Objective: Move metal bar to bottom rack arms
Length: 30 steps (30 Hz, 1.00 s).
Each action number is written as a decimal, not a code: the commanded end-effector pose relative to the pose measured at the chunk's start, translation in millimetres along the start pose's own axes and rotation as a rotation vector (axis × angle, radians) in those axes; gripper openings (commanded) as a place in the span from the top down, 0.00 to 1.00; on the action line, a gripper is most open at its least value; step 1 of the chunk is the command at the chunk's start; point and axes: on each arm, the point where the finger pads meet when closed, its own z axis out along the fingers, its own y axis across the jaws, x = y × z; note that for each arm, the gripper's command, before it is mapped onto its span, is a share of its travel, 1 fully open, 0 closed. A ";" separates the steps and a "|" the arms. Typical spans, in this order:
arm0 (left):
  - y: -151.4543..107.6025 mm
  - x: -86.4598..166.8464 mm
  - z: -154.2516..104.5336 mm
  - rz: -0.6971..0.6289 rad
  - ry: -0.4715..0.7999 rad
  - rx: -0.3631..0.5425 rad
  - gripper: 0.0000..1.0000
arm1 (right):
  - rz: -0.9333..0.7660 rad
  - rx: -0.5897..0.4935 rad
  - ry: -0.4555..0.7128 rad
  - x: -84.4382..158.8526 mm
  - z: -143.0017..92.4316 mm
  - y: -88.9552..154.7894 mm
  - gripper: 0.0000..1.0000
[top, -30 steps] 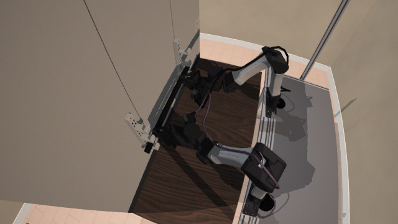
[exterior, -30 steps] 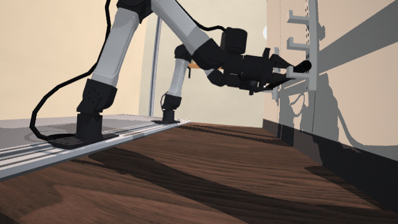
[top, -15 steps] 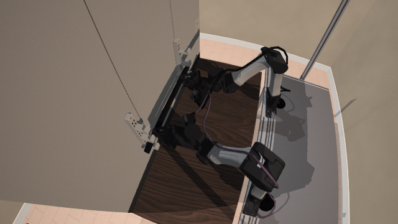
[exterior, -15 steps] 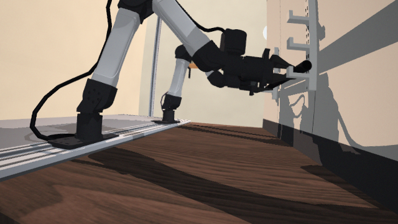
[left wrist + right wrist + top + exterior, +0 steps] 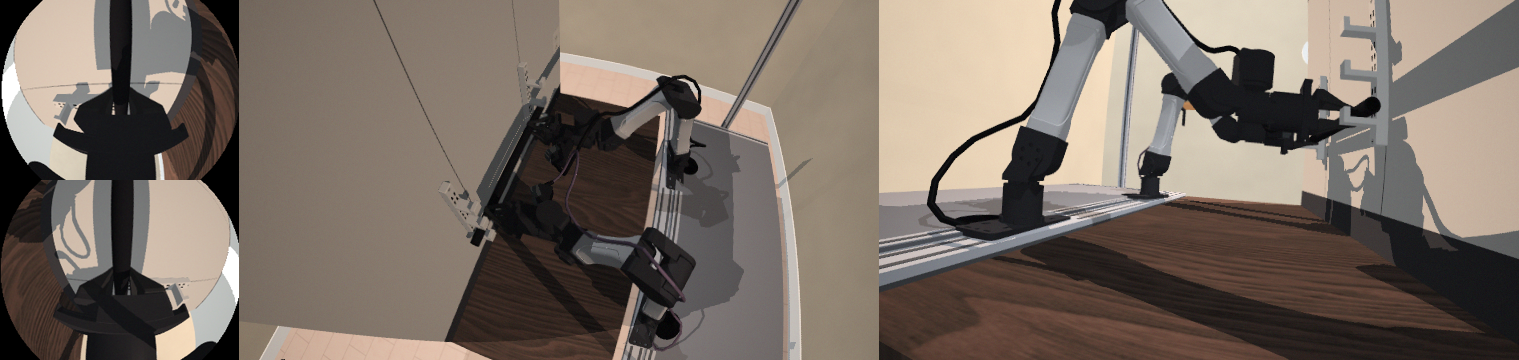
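The long dark metal bar [image 5: 478,237] [image 5: 1373,106] [image 5: 120,48] [image 5: 122,228] lies along the wall at the lowest pair of rack arms. Its near end is just over the near bottom rack arm [image 5: 1361,120], behind the raised lip; whether it touches is unclear. The far bottom arm is partly hidden. My left gripper [image 5: 492,212] [image 5: 120,90] is shut on the bar near the far rack upright. My right gripper [image 5: 532,126] [image 5: 121,270] is shut on the bar near the near rack upright.
Two higher rack arms [image 5: 1359,30] [image 5: 1359,73] stick out above the bar on the near upright. A dark wooden table top [image 5: 599,185] [image 5: 1179,280] lies below the grippers. Both arms stand on a metal rail [image 5: 668,210] at its edge, and their cables hang between them.
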 end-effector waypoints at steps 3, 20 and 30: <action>10.7 -8.4 -1.4 0.004 -0.028 -0.054 0.93 | 0.008 0.035 -0.024 -6.0 -1.0 -3.6 0.93; 10.3 -8.3 -1.4 0.004 -0.030 -0.056 0.60 | 0.008 0.039 -0.026 -5.9 -1.0 -3.2 0.60; 8.8 -8.0 -1.4 0.003 -0.035 -0.063 0.38 | 0.008 0.050 -0.032 -5.6 -1.0 -1.7 0.38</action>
